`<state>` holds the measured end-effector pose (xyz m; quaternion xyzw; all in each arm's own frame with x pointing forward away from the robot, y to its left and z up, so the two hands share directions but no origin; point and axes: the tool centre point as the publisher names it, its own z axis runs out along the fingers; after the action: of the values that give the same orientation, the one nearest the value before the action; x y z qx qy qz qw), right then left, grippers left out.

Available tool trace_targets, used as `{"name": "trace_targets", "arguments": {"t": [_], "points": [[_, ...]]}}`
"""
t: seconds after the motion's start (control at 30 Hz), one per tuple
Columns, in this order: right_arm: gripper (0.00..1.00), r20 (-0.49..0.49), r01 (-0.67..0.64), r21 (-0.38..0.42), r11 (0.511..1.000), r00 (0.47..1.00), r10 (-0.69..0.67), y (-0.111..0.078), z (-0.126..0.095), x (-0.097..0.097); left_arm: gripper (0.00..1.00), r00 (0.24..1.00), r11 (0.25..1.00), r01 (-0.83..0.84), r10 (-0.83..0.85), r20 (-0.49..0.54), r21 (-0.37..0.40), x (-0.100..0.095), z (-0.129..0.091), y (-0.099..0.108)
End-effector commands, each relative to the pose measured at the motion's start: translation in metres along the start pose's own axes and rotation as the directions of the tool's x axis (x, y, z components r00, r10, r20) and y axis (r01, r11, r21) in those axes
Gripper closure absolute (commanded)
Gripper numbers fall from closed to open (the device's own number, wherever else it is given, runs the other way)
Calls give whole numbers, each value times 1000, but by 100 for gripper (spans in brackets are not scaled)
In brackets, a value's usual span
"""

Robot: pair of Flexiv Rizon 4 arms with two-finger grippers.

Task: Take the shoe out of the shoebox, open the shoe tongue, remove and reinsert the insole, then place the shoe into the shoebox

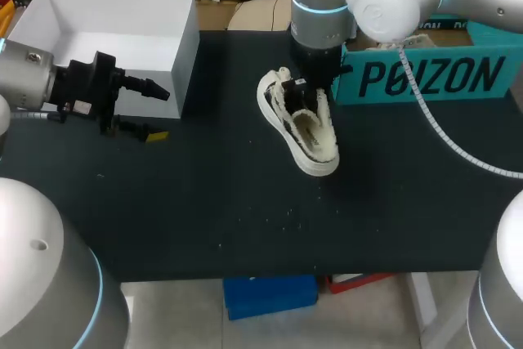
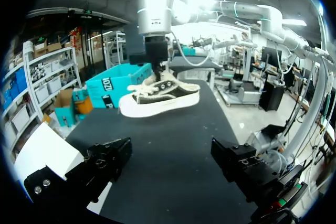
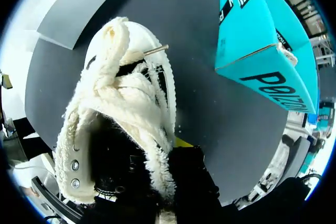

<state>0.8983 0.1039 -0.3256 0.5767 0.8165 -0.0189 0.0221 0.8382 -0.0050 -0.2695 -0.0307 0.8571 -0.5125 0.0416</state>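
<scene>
Nearest stand the two pale arm bases (image 1: 41, 275). Beyond them, mid-bench (image 1: 245, 226), the shoe (image 1: 310, 143) hangs out of the teal shoebox at back right. The right gripper (image 1: 304, 91) sits in the shoe's mouth, shut on a thin part of it. The left gripper (image 1: 162, 112) hangs beside the white box, fingers wide, holding nothing.

Left wrist view: the fingers (image 2: 113, 156) are spread, with the shoe well ahead and apart from them.

Right wrist view: fleecy lining (image 3: 152, 145) and thick laces (image 3: 113, 45) crowd the opening.

Judged step: carrying the shoe to the shoebox. It is best carried by the right gripper alone, held fast lest it slide.
</scene>
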Motion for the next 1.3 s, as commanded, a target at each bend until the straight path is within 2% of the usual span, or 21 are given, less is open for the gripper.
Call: {"name": "trace_targets", "arguments": {"t": [0.03, 0.1, 0.13, 0.17, 0.23, 0.27, 1.0, 1.07, 1.17, 1.3], "points": [[100, 118, 513, 58, 856, 848, -516, -15, -113, -43, 0, 1000, 1000, -1, 1, 3, -1, 0, 2, 1], [100, 166, 642, 125, 757, 738, -654, -11, -143, -59, 0, 1000, 1000, -1, 1, 3, -1, 0, 2, 1], [100, 158, 705, 138, 695, 677, -718, -8, -156, -67, 0, 1000, 1000, -1, 1, 3, -1, 0, 2, 1], [100, 192, 766, 226, 602, 571, -798, -6, -168, -74, 0, 1000, 1000, -1, 1, 3, -1, 0, 2, 1], [100, 193, 825, 317, 468, 427, -884, 0, -189, -83, 0, 1000, 1000, -1, 1, 3, -1, 0, 2, 1], [100, 203, 828, 405, 387, 331, -922, 1, -197, -87, 0, 1000, 1000, -1, 1, 3, -1, 0, 2, 1], [100, 203, 828, 405, 387, 331, -922, 1, -197, -87, 0, 1000, 1000, -1, 1, 3, -1, 0, 2, 1], [100, 225, 838, 379, 392, 328, -918, 9, -195, -84, 0, 1000, 1000, -1, 1, 3, -1, 0, 2, 1], [100, 252, 843, 351, 407, 333, -909, 20, -193, -96, 0, 1000, 1000, -1, 1, 3, -1, 0, 2, 1], [100, 275, 858, 321, 402, 321, -906, 40, -191, -123, 0, 1000, 1000, -1, 1, 3, -1, 0, 2, 1]]}}
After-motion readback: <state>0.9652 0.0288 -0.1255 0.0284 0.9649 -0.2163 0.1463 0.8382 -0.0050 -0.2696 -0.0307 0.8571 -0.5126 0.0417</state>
